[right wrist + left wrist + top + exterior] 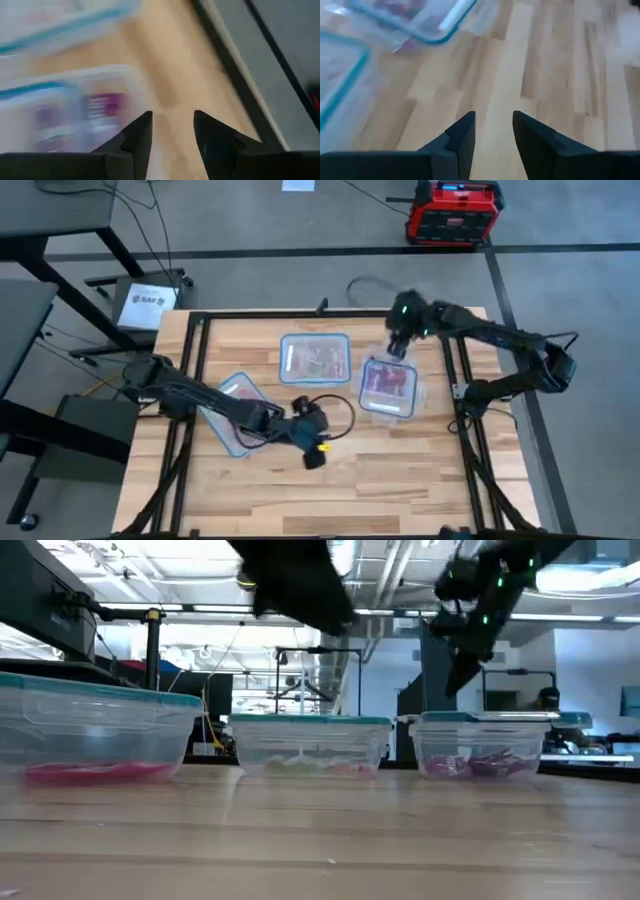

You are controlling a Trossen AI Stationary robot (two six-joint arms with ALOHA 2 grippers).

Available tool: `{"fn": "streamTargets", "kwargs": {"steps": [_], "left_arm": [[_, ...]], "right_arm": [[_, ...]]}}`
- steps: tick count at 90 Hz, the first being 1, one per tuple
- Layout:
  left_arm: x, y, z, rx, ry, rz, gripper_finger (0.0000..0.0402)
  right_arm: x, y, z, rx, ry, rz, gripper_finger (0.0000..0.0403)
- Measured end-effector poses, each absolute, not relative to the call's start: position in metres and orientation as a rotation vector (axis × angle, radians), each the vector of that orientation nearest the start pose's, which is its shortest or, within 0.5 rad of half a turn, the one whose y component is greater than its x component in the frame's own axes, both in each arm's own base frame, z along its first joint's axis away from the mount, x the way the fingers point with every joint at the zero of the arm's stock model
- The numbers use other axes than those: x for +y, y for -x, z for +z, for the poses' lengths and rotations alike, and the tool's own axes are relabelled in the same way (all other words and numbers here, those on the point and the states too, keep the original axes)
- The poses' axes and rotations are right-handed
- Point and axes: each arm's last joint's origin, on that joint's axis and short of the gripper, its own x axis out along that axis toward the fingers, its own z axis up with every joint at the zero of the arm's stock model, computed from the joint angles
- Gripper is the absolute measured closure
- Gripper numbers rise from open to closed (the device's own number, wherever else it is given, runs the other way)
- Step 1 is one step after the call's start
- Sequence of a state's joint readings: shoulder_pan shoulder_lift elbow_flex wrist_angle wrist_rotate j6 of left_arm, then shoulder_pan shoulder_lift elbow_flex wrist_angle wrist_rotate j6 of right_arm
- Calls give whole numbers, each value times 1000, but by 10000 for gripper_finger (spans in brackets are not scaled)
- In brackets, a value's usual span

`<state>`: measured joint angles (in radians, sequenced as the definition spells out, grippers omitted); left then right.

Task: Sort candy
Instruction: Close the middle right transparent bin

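Both grippers empty, jaws narrowly apart: right gripper (pixel 398 348) above the right box's (pixel 388 389) far rim, left gripper (pixel 312 442) mid-table. Candy (pixel 389 381) sits in the boxes. I risk clipping that rim descending, shoving the box.

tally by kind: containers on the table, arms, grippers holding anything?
Clear containers with bluish rims: 3 (left, middle, right), each with candy inside, too small to count.
Arms: 2; left gripper and right gripper both open.
Grippers holding anything: 0.
Total things: 5.
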<state>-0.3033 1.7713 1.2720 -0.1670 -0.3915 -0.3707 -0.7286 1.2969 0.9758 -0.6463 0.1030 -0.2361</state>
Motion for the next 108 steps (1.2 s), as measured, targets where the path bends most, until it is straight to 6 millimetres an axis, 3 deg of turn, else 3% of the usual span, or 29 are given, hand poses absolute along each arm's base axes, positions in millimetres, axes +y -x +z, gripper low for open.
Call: {"fn": "streamTargets", "kwargs": {"steps": [16, 34, 55, 87, 108], "left_arm": [[-83, -421, 199, 444, 76, 231, 283], [-64, -448, 170, 433, 122, 223, 283], [-68, -464, 169, 409, 125, 175, 283], [-22, -469, 171, 423, 176, 273, 283], [-25, -467, 178, 417, 187, 257, 283]], "right_arm": [[-207, -165, 236, 1080, -287, -678, 271], [-222, -168, 200, 1172, -428, -575, 271], [-222, -177, 176, 1228, -510, -454, 271], [-201, -196, 175, 1272, -470, -333, 271], [-201, -197, 175, 1292, -439, -356, 271]]}}
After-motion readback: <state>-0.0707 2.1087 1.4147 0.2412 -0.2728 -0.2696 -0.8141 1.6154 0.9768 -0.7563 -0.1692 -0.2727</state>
